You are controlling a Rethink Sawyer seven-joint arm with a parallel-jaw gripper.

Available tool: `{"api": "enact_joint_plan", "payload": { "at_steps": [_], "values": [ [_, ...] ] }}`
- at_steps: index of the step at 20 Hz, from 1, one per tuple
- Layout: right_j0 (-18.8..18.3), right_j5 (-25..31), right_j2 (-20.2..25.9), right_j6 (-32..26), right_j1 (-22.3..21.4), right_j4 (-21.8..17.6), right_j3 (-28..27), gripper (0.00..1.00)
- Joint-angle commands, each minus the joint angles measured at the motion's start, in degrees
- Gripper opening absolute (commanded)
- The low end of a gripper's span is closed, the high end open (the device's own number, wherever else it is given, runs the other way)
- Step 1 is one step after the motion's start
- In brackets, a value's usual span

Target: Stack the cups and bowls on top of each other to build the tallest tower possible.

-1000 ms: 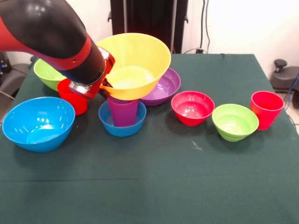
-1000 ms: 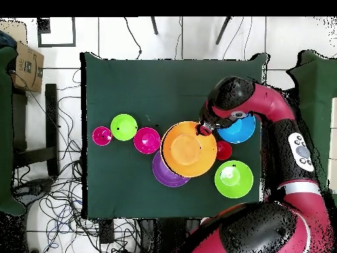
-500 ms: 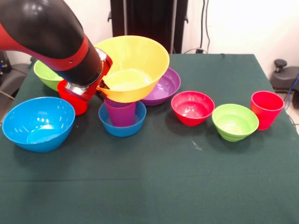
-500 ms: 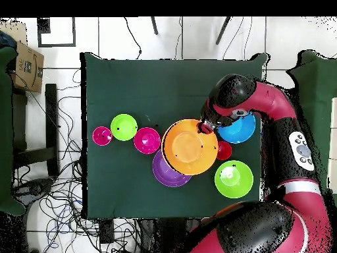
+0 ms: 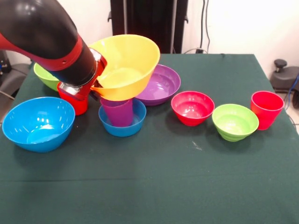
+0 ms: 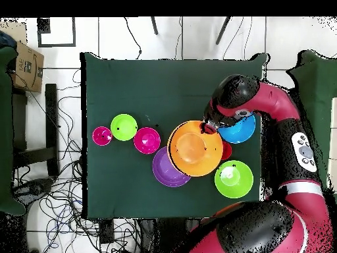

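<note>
The tower [image 5: 122,93], such as it is, consists of a small glossy blue plastic bowl [image 5: 122,124] with a translucent purple ribbed tumbler [image 5: 117,112] standing in it and a large yellow plastic bowl [image 5: 126,65] held tilted over the tumbler's mouth; it serves as the landmark for everything else on the green cloth table [image 5: 154,186]. Nearest the camera and beside the tower toward the picture's left sits a large blue plastic bowl [image 5: 38,123]. On the tower's other side, in a row running away from it, come a red-pink small bowl [image 5: 192,108], a lime green small bowl [image 5: 235,122] and a red plastic tumbler [image 5: 266,109]. Just behind the tower lies a large purple bowl [image 5: 159,86], its rim partly under the yellow one. Behind and beside the tower on the arm's side, a second red tumbler [image 5: 74,102] and a large lime green bowl [image 5: 46,76] are mostly hidden. The gripper [image 5: 96,88] is at the yellow bowl's rim, its fingers apparently clamped on that rim, though the wrist hides most of them. The risk I judge greatest is that the yellow bowl, leaning and much wider than the tumbler, slides off on release, or tips the tumbler out of the small bowl.
</note>
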Motion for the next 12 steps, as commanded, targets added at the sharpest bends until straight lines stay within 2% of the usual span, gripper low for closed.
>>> {"api": "enact_joint_plan", "payload": {
  "at_steps": [1, 6, 12],
  "values": [
    [1.5, 0.1, -2.5, 2.1, 3.9, -4.6, -3.6, 0.0],
    [1.9, -0.3, -2.7, 2.5, 4.1, -4.4, -3.4, 0.0],
    [2.2, 2.3, -3.0, 2.0, 2.8, -3.9, -3.9, 0.0]
  ]
}}
